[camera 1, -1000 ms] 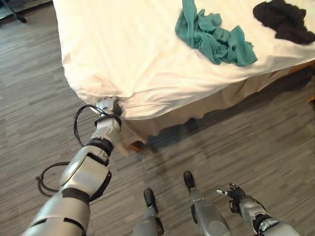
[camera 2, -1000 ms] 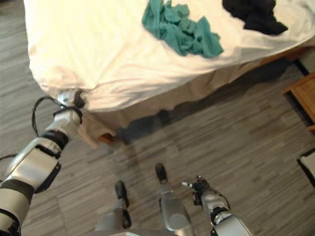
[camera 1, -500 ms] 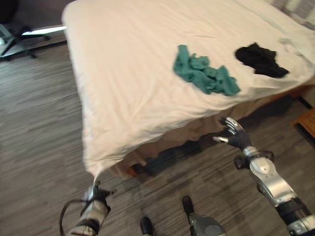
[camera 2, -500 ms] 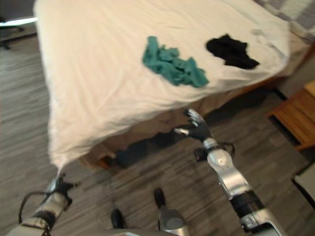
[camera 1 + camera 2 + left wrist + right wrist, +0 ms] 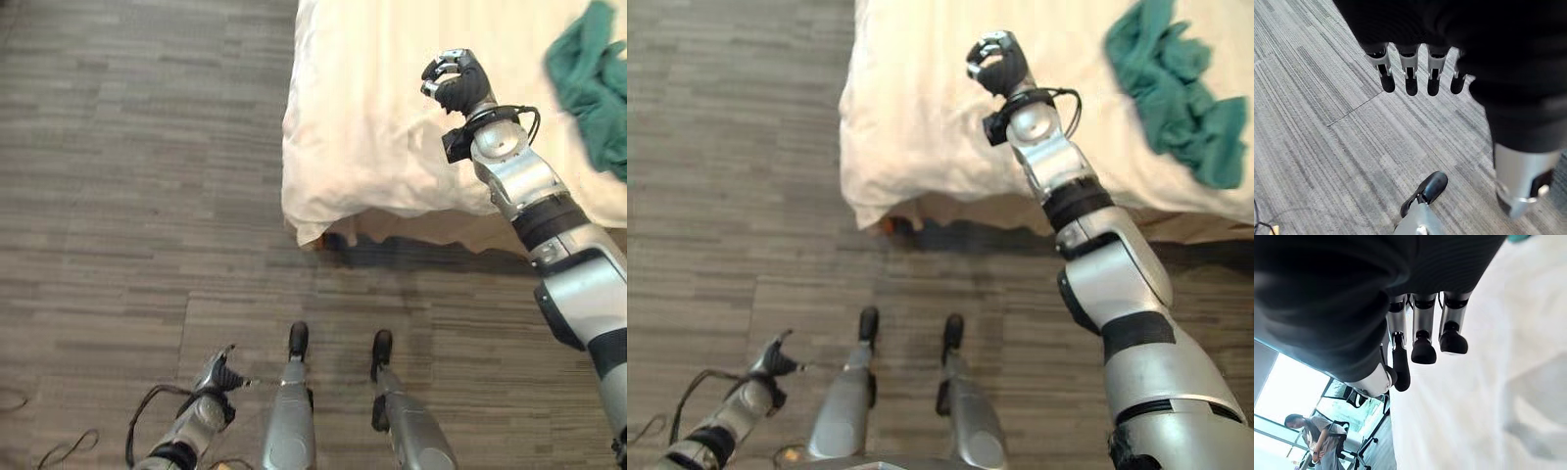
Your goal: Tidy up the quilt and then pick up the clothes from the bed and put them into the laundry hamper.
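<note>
Over the bed's near left corner the right hand [image 5: 458, 80] hangs with fingers curled, empty, above the flat white quilt [image 5: 362, 147]. Teal clothes [image 5: 593, 83] lie at the right, untouched. Down by the floor [image 5: 118, 196], the left hand [image 5: 217, 373] is empty, fingers relaxed. Laundry looks wholly undone.
</note>
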You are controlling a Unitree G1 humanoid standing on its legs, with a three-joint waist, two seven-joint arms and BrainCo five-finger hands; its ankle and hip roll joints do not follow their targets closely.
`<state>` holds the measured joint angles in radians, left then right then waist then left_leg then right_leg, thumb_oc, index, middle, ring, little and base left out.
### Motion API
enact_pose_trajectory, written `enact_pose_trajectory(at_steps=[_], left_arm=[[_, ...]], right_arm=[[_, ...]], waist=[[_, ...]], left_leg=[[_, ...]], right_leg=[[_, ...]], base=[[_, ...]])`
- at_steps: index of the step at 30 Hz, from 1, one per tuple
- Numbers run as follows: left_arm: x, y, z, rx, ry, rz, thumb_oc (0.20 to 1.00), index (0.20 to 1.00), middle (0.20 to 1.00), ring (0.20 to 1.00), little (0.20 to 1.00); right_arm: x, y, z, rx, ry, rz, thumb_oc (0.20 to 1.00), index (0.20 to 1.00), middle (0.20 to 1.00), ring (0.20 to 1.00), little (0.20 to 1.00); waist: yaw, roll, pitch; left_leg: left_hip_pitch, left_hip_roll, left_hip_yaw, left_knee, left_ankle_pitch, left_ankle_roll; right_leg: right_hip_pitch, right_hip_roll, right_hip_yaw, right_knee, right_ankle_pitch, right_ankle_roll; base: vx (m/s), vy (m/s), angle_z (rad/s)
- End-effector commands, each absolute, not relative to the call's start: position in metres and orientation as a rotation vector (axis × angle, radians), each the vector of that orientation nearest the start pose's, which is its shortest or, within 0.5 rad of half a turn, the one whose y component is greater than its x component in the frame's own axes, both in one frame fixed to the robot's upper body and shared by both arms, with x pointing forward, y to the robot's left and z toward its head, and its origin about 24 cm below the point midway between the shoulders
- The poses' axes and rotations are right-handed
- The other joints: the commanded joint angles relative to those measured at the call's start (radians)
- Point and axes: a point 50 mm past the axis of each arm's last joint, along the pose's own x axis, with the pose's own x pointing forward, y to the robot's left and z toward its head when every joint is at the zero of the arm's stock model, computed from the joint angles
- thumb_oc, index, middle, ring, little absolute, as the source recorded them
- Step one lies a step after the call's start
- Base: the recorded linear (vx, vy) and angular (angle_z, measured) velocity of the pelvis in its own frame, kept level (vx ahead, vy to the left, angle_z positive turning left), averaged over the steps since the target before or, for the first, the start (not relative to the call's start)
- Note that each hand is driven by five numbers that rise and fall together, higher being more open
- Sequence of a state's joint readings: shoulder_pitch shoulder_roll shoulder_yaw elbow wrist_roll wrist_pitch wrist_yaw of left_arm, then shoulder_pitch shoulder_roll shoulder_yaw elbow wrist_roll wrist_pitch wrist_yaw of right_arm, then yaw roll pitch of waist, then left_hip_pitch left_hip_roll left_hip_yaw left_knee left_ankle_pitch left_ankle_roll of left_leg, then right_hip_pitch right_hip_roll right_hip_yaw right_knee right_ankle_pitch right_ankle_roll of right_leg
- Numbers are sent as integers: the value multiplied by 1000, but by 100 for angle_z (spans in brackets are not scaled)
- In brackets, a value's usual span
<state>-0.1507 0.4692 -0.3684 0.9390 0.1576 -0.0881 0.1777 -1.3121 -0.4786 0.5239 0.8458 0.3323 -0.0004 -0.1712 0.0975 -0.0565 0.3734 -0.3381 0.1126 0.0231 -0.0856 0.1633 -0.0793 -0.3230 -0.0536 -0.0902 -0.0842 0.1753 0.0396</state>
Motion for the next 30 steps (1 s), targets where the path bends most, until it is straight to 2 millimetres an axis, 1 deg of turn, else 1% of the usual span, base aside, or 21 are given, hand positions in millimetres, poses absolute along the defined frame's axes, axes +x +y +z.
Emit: enact_pose_trajectory(at_steps=[1,4,5,6,7,8,9,10,11,14,16,17,18,19,22,23,24,25,28,29,30], left_arm=[[235,262,-72,827,587,-33,1000,1000,1000,1000,1000],[257,234,-59,781,472,-70,1000,1000,1000,1000,1000],[257,234,-59,781,473,-70,1000,1000,1000,1000,1000],[260,228,-58,767,458,-73,1000,1000,1000,1000,1000],[261,222,-60,750,455,-74,1000,1000,1000,1000,1000],[261,210,-64,717,462,-82,1000,1000,1000,1000,1000],[261,209,-64,717,464,-82,1000,1000,1000,1000,1000],[260,193,-71,698,481,-107,1000,1000,1000,1000,1000],[262,187,-72,696,491,-114,1000,1000,1000,1000,1000],[269,176,-73,709,493,-129,1000,1000,1000,1000,1000],[269,178,-73,708,501,-127,1000,1000,1000,1000,1000],[267,184,-74,701,507,-127,1000,1000,1000,1000,1000],[266,190,-73,703,505,-126,1000,1000,1000,1000,1000],[265,199,-70,695,500,-114,1000,1000,1000,1000,1000],[266,203,-68,691,493,-103,1000,1000,1000,1000,1000],[268,207,-65,686,482,-88,1000,1000,1000,1000,1000],[273,217,-56,673,456,-67,1000,1000,1000,1000,1000],[273,217,-56,674,455,-67,1000,1000,1000,1000,1000],[271,223,-57,672,472,-64,1000,1000,1000,1000,1000],[271,223,-57,672,472,-64,1000,1000,1000,1000,1000],[268,227,-58,666,479,-44,1000,1000,1000,1000,1000]], right_arm=[[412,-138,324,-425,-490,-11,200,200,200,200,200],[418,-122,291,-345,-418,54,200,200,200,200,200],[418,-122,291,-345,-418,54,200,200,200,200,200],[417,-115,277,-321,-401,90,200,200,200,200,200],[415,-103,253,-302,-368,137,200,200,200,200,200],[400,-69,206,-288,-320,285,200,200,200,200,200],[399,-69,205,-289,-319,285,200,200,200,200,200],[378,-39,167,-248,-269,452,200,200,200,200,200],[363,-21,155,-222,-257,555,200,200,200,200,200],[324,17,145,-135,-276,812,200,200,200,200,200],[305,38,160,-123,-362,916,200,200,200,200,200],[299,45,186,-102,-466,931,200,200,200,200,200],[302,42,200,-93,-514,905,200,200,200,200,200],[308,30,230,-100,-629,819,200,200,200,200,200],[312,23,239,-111,-660,776,200,200,200,200,200],[320,10,253,-130,-704,695,200,200,200,200,200],[345,-34,286,-179,-762,461,200,200,200,200,200],[345,-34,287,-179,-763,461,200,200,200,200,200],[370,-83,290,-233,-700,247,200,200,200,200,200],[371,-83,291,-233,-700,247,200,200,200,200,200],[382,-123,273,-236,-618,115,200,200,200,200,200]], waist=[[7,27,29],[20,59,48],[20,59,45],[21,62,45],[20,63,42],[19,63,41],[18,64,41],[19,70,41],[15,72,45],[7,58,42],[3,44,35],[-4,26,31],[-8,16,31],[-20,3,33],[-22,-2,37],[-27,-5,44],[-44,-7,73],[-44,-7,73],[-67,-9,92],[-67,-9,91],[-83,-11,88]], left_leg=[[-25,58,25,-2,-8,-69],[-101,52,22,-2,5,-69],[-103,52,22,-2,5,-69],[-105,52,22,-2,4,-69],[-102,52,21,-2,3,-68],[-82,50,16,-2,-5,-65],[-81,50,15,-2,-5,-65],[-49,47,6,-2,-14,-62],[-20,45,3,-2,-23,-60],[42,41,-5,-2,-41,-51],[79,42,3,-2,-52,-47],[107,44,23,-2,-59,-44],[117,46,34,-2,-61,-42],[122,50,51,2,-62,-43],[121,50,59,6,-64,-44],[116,49,65,13,-63,-45],[72,51,71,53,-71,-48],[70,51,71,56,-72,-48],[12,47,85,112,-87,-46],[9,47,85,114,-89,-46],[-17,42,89,143,-103,-41]], right_leg=[[-94,-71,72,146,-142,107],[-191,-61,62,202,-155,113],[-194,-61,62,205,-156,113],[-198,-60,61,207,-158,113],[-196,-58,60,205,-160,112],[-171,-59,62,194,-164,109],[-169,-59,61,193,-163,109],[-131,-63,59,179,-169,107],[-99,-67,58,175,-177,107],[-38,-72,64,166,-182,104],[-11,-70,74,160,-184,100],[3,-68,90,154,-181,98],[3,-66,101,153,-178,96],[-4,-65,118,151,-172,96],[-9,-64,124,153,-170,96],[-17,-65,129,153,-164,96],[-55,-66,143,161,-152,97],[-57,-66,143,162,-153,97],[-104,-66,157,175,-141,100],[-106,-66,157,176,-141,100],[-123,-65,168,181,-135,104]], base=[[-125,-21,16],[-71,-10,11],[-18,-12,4],[8,-16,-4],[23,-22,-10],[23,-12,-8],[30,-1,-3],[19,19,-6],[0,0,0],[57,-8,10],[58,-12,7],[32,-3,-4],[4,-4,-24],[-14,-1,-29],[-21,-10,-31],[-57,-50,-28],[-57,-50,-13],[-62,-25,-8],[-22,1,-14],[8,30,-15],[33,52,-16]])
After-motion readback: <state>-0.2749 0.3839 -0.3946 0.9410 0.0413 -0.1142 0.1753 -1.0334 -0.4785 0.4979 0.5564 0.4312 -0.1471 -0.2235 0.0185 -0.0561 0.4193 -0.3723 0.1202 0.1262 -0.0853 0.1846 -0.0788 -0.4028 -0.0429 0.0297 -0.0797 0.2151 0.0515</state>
